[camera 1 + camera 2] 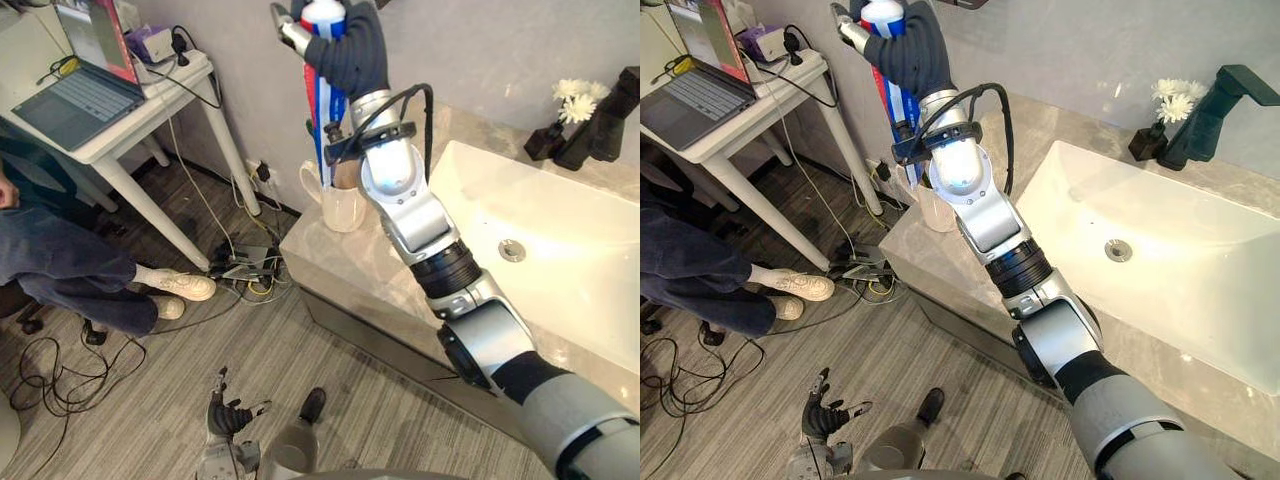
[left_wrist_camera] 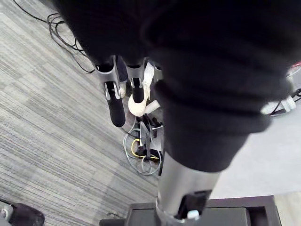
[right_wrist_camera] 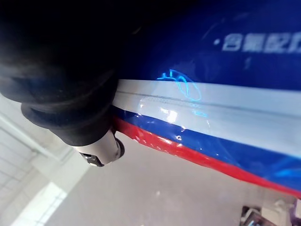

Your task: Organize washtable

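Toothpaste tube (image 1: 318, 100) is partly hidden. Its top end is cut by the frame edge in both eye views. Mid section is covered by the right hand (image 1: 348, 52), and the lower end is lost behind wrist & forearm. Can't tell if it reaches into the white mug (image 1: 342, 208) or stops above it. Mug is itself half covered by the arm, w/ its handle showing on its left side. In the right wrist view the tube's blue, white & red bands run across close up, w/ one fingertip (image 3: 101, 153) just beside the red edge.

Tube's long axis is approx vertical w/ a slight lean: white end up, other end down toward the mug. It's held in the air above the mug, over the left end of the worktop (image 1: 320, 262), near the wall. Right hand is clenched round the tube's upper part, dark cover toward the camera, a silver finger poking out on the left.

Mug stands well apart from the white basin (image 1: 560, 240). Dark tap (image 1: 1215, 105) & white flowers (image 1: 575, 100) are at the back, past the basin.

Left hand (image 1: 228, 415) hangs low over the floor, fingers loose & spread, nothing in it.
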